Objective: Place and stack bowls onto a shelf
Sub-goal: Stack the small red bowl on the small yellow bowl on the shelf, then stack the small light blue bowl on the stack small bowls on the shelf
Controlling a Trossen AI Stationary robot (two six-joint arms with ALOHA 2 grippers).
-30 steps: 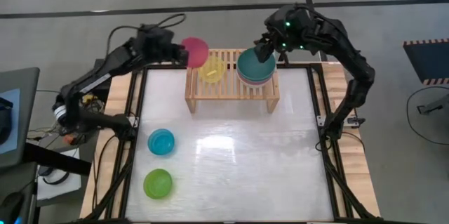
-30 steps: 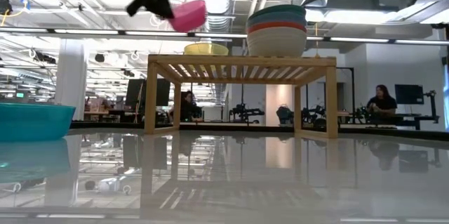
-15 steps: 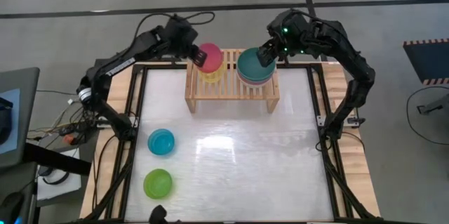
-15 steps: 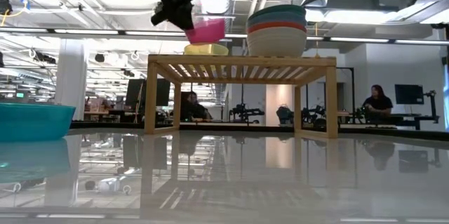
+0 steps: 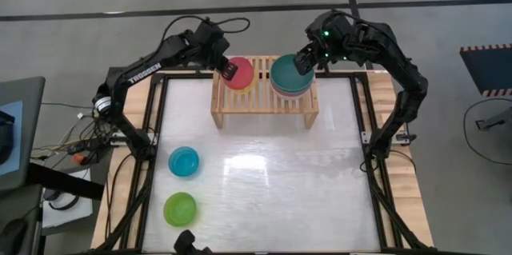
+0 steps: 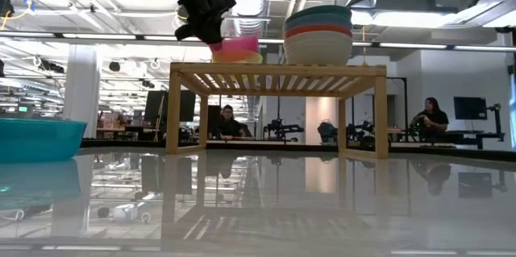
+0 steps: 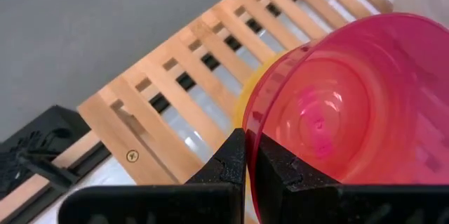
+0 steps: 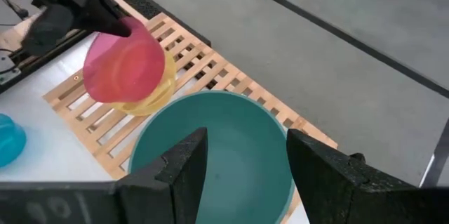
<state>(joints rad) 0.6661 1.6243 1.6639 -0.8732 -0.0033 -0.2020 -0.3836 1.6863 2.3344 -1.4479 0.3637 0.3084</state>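
Your left end effector (image 5: 230, 69) has brought the pink bowl (image 5: 239, 73) in from off the shelf's (image 5: 264, 105) left end and down over the yellow bowl (image 6: 251, 57). A sec ago it hung tilted out in the air; now it sits nearly level w/ its base inside the yellow one. Fingers still pinched shut on the pink rim, so it's not released. Nesting looks about done; I'd judge release is the next step.

Right end effector (image 5: 302, 61) hasn't moved: hovers over the big-bowl stack, teal bowl (image 5: 290, 73) on top, at the shelf's right, fingers half open and empty.

Cyan bowl (image 5: 183, 161) & lime green bowl (image 5: 180, 209) still on the worktop (image 5: 288, 183), front left, so two small ones are left to stack.
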